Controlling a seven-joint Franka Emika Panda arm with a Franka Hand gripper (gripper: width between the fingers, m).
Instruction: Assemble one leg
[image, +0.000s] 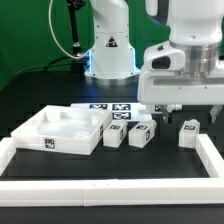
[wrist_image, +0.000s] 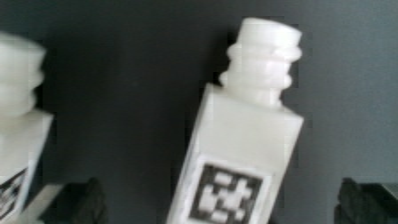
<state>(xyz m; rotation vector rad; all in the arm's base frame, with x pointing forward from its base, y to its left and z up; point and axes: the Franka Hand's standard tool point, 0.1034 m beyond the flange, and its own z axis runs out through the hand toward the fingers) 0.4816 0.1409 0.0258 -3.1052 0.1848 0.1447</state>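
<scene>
The fingers (wrist_image: 370, 200) are held wide apart over one leg (image: 187, 130). It rests on the tabletop (image: 110, 165), apart from the other legs (image: 140, 133). It is not gripped yet. Next, the fingers should be lowered and closed around it.

Three legs lie on the counter (image: 110, 165) in the exterior view: a first leg (image: 115, 137), a second leg (image: 141, 133) and a third leg (image: 188, 130) — plus one compartmented tray (image: 55, 128) and one end effector (image: 187, 108). The wrist view shows two legs — a middle leg (wrist_image: 237, 150) and an edge leg (wrist_image: 18, 90).
</scene>
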